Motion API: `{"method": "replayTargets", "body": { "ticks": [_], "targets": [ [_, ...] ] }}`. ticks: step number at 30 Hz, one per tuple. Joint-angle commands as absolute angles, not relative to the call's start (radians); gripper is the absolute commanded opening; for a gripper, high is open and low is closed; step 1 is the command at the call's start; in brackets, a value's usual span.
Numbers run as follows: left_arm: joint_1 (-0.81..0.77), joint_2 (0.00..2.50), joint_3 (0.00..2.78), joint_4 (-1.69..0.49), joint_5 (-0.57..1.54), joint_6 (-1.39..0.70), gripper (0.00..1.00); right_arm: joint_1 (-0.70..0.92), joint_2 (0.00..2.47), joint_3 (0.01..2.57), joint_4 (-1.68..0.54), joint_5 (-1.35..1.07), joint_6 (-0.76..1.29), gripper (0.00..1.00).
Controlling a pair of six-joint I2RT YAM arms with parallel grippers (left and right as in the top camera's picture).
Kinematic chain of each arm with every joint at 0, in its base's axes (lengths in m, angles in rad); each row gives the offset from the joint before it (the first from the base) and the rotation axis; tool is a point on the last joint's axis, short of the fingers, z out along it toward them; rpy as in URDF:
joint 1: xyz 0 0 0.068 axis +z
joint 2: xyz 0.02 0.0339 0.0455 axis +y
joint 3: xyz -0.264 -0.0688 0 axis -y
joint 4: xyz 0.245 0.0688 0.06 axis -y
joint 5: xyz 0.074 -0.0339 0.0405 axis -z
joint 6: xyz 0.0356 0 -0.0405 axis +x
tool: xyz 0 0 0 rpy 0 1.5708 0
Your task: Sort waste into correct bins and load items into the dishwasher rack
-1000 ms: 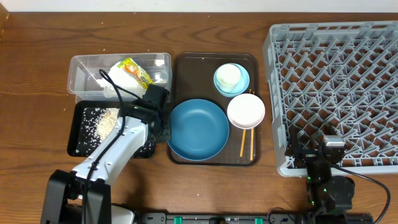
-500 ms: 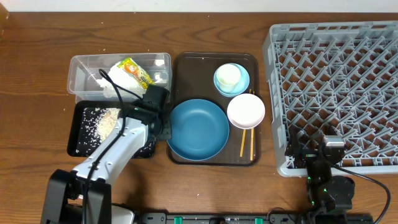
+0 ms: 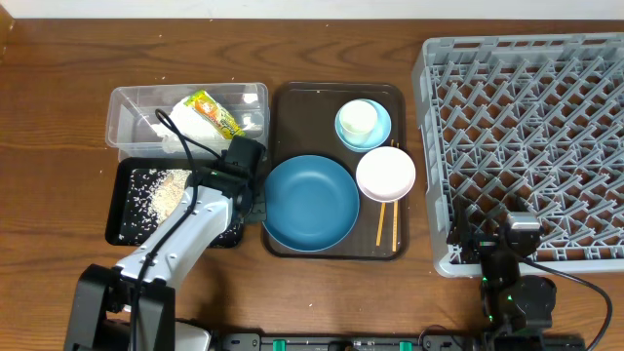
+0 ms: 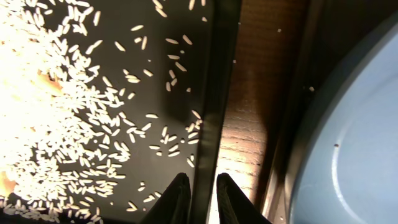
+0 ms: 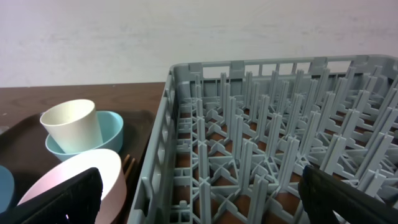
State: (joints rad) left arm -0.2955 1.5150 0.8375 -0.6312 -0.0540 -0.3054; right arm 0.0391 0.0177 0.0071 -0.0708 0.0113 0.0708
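Left jaws ease slightly off the plate [image 3: 310, 200], seemingly pinching the black tray [image 4: 214, 93] rim, rice [image 4: 56, 112] to their left; right jaws spread wide, rack [image 5: 261, 155] ahead.

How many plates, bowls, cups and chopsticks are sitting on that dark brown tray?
Plates: 1, large round blue plate
Bowls: 2, small light-blue bowl and white bowl
Cups: 1, small cream cup
Chopsticks: 2, thin wooden chopsticks
Total: 6
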Motion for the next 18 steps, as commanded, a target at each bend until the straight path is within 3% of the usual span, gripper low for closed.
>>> {"method": "replayTargets", "body": {
  "ticks": [1,2,18],
  "targets": [
    [-0.291,1.517,0.830,-0.633,-0.035,-0.289,0.19,0.047,0.016,0.005,-0.075,0.010,0.073,0.99],
    [-0.291,1.517,0.830,-0.634,-0.035,-0.289,0.15,0.047,0.016,0.005,-0.075,0.010,0.073,0.99],
    [-0.292,1.517,0.829,-0.634,0.017,-0.289,0.12,0.047,0.016,0.005,-0.075,0.010,0.073,0.99]
  ]
}}
